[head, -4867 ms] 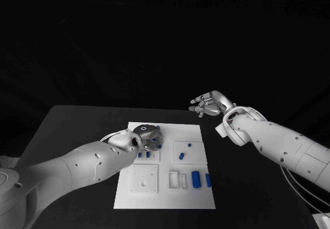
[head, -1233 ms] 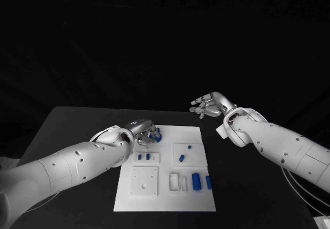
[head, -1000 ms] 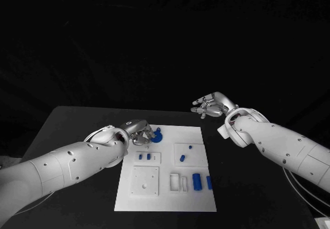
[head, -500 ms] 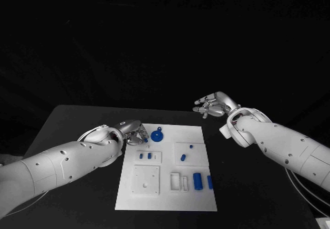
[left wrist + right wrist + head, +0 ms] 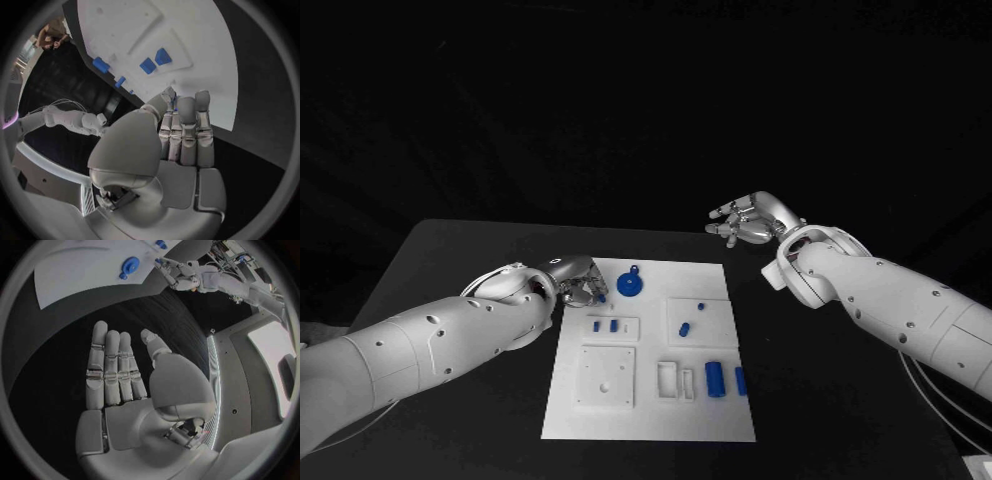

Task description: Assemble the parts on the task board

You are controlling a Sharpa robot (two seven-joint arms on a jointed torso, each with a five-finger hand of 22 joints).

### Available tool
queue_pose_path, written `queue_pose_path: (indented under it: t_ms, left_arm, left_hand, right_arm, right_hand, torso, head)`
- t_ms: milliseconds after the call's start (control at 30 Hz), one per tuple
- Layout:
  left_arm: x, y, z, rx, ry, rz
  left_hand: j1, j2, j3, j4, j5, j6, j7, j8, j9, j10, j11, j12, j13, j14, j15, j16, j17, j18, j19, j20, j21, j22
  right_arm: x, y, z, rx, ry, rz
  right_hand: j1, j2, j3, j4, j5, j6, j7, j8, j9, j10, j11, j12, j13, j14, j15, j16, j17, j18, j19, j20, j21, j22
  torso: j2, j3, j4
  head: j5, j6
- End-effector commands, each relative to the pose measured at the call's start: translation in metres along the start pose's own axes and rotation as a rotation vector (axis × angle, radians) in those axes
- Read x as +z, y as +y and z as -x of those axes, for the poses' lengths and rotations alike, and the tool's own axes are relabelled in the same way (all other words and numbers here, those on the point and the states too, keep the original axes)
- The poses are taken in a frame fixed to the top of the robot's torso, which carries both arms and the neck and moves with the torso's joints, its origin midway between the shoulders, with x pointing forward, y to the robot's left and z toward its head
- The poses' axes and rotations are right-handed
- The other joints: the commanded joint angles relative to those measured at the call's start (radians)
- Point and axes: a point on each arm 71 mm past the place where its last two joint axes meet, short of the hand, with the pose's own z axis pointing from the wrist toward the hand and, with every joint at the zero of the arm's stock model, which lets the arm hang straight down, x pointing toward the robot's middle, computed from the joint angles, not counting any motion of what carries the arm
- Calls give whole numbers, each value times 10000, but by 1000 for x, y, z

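The round blue part (image 5: 632, 285) lies free near the 12 o'clock edge of the white task board (image 5: 646, 420). At its 9 o'clock, off the board's edge, the left hand (image 5: 576, 287) holds a small blue peg, fingers closed on it. The right hand (image 5: 750, 220) hovers released at 2 o'clock, well apart.

White task board (image 5: 648, 400) w/ blue parts (image 5: 630, 286), black table (image 5: 459, 270), silver left robot hand (image 5: 574, 285).

Pretty dark setup: a black table (image 5: 459, 260) with plain black backdrop behind it. Off to the side there's a bright pale panel (image 5: 275, 347), maybe a window or lit wall, hard to tell.
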Motion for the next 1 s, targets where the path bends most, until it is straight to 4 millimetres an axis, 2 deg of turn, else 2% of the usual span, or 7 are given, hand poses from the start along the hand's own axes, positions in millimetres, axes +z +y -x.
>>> queue_pose_path:
  t_ms: [33,600,1000]
  left_arm:
    - [1,-2,-4,-3,226,-88]
    - [7,-6,-11,12,266,-93]
    - [10,-6,-16,30,481,-51]
  left_hand:
    - [25,114,-37,-2,-39,35,14,13,12,-41,-5,39,-9,41,-11,-5,4,154,-11,5,10,201]
    - [37,123,-53,8,-35,23,16,13,12,-45,-5,38,-10,59,-14,0,11,157,17,-1,7,198]
    - [31,137,-50,18,-40,7,20,12,12,-59,0,38,-10,61,-11,2,14,158,20,2,4,199]
  right_arm:
    - [0,1,-1,25,42,114]
    - [1,2,-2,46,59,142]
    - [1,3,-2,53,63,156]
  right_hand:
    - [-59,-35,12,-9,58,89,13,-14,-3,-21,-2,38,-11,-62,-8,37,-10,-150,-75,8,26,-10]
    - [-68,-25,35,-31,67,87,14,-14,-3,-18,-4,40,-21,-62,-10,47,-24,-149,-108,6,129,-95]
    - [-68,-25,35,-31,67,87,14,-14,-3,-18,-4,40,-21,-62,-10,47,-24,-149,-108,6,129,-95]
  torso:
    - [1,-3,-6]
    - [3,2,-5]
    - [5,8,-6]
  head:
    - [-12,-4]
    - [-24,4]
    - [-87,-10]
